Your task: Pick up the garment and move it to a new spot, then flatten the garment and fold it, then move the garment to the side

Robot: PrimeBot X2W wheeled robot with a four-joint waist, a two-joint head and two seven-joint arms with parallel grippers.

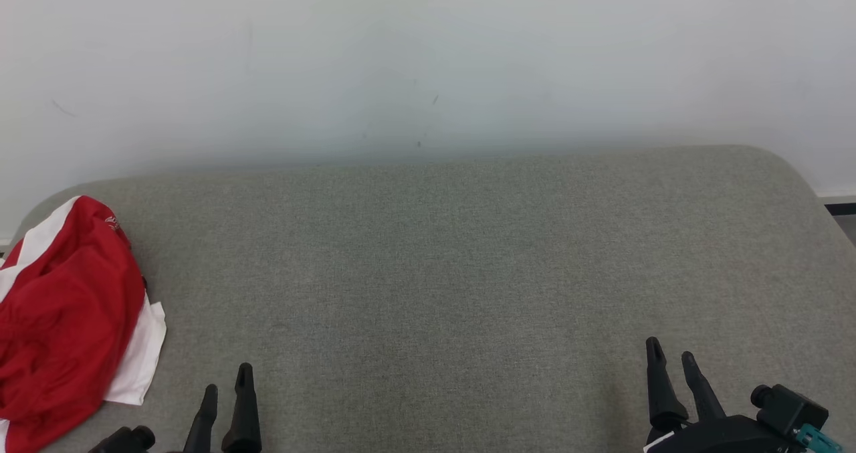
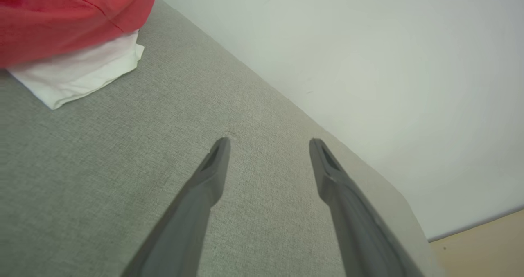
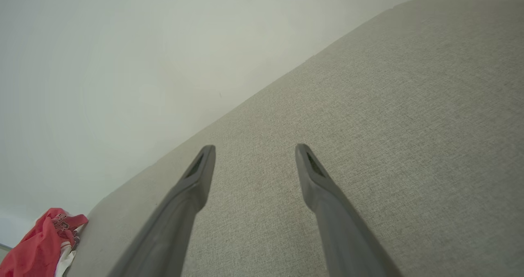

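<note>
**Crumpled red-and-white garment waits at the left edge of the tabletop**

The garment (image 1: 67,319) lies bunched in a loose heap along the left edge of the grey fabric-covered tabletop (image 1: 468,252), running from its far-left corner toward the near side. A white layer pokes out from under the red. It looks like thin, light, limp cloth, so it will likely sag and drape when lifted, and it shouldn't be fragile or slippery.

The left gripper (image 1: 227,381) hovers near the front edge, just right of the heap, with its fingers spread wide and empty. The right gripper (image 1: 670,350) sits well apart toward the near-right corner, also wide and empty.

The best hold is probably a pinch on the exposed white hem or on a raised red fold at the top of the pile, which the left gripper can reach most easily.
</note>
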